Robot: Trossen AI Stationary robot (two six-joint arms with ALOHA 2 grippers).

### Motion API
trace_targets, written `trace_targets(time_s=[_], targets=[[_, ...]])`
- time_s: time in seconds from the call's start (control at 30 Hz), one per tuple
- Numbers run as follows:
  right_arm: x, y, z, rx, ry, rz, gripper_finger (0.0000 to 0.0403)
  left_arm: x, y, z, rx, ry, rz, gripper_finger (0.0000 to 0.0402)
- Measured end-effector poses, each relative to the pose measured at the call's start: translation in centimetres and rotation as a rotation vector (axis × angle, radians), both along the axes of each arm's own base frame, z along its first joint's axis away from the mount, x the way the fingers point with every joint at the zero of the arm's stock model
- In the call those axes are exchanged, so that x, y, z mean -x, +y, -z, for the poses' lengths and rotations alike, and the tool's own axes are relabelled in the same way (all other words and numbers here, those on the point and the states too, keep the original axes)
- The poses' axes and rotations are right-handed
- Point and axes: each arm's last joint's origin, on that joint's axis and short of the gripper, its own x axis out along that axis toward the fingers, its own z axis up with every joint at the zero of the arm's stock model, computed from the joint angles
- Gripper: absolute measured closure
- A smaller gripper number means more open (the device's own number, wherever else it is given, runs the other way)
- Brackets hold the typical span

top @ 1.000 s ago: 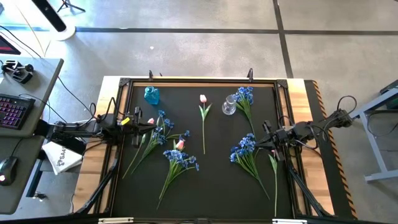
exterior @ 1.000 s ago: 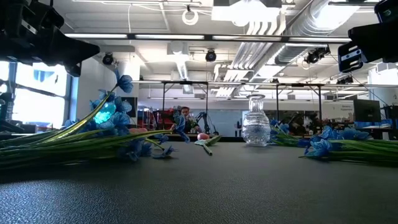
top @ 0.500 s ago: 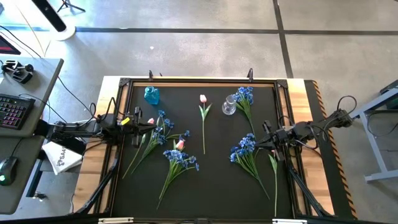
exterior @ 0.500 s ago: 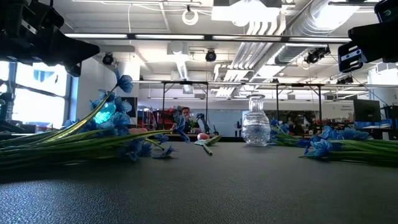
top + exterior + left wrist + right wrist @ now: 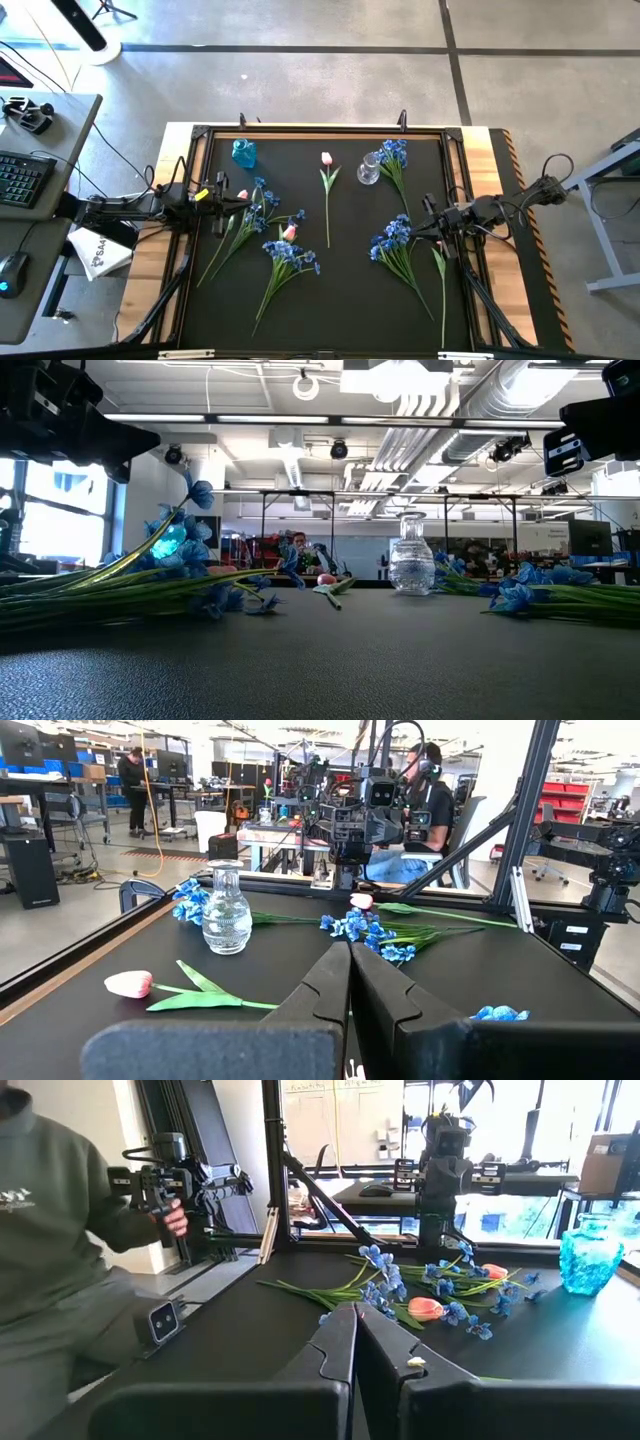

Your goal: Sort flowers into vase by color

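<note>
1. Nothing has moved: the long green-stemmed fake flowers, pink tulips [image 5: 326, 159] and blue-blossom bunches [image 5: 290, 253], lie scattered on the black surface [image 5: 345, 290].
2. They look light, floppy; pinch mid-stem.
3. Left claw [image 5: 223, 196] and right claw [image 5: 418, 224] hover shut, empty.

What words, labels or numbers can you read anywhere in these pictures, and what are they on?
White package left of the table: dark print, too blurred to read.
Person's grey sweatshirt: chest print cut off at the edge, unreadable.
No text anywhere reads clearly.
</note>
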Motion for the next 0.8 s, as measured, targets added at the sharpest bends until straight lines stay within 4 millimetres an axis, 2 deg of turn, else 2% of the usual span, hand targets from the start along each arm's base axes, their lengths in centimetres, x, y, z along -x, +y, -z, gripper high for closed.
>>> trace_targets(time_s=[0.1, 0.27, 0.4, 0.57, 0.67, 0.8], targets=[[0.0, 0.0, 0.0, 0.012, -0.005, 0.003, 0.0402, 0.0, 0.0, 0.0, 0.000, 0.000, 0.000, 0.0402], [0.1, -0.1, -1.2, -0.311, -0.044, 0.012, 0.0402, 0.0, 0.0, 0.0, 0.000, 0.000, 0.000, 0.0401], [0.2, -0.6, -2.5, -0.434, -0.171, 0.120, 0.0402, 0.0, 0.0, 0.0, 0.000, -0.005, -0.001, 0.0401], [-0.1, -0.6, -2.4, -0.432, -0.159, 0.162, 0.0402, 0.0, 0.1, -0.1, 0.001, -0.011, -0.038, 0.0402], [-0.8, -0.5, -2.1, -0.405, -0.088, 0.209, 0.0402, 0.0, 0.2, -0.1, 0.002, -0.012, -0.058, 0.0401], [-2.1, 0.0, -3.1, -0.348, 0.076, 0.267, 0.0402, 0.0, 0.2, -0.1, 0.012, -0.013, -0.074, 0.0401]])
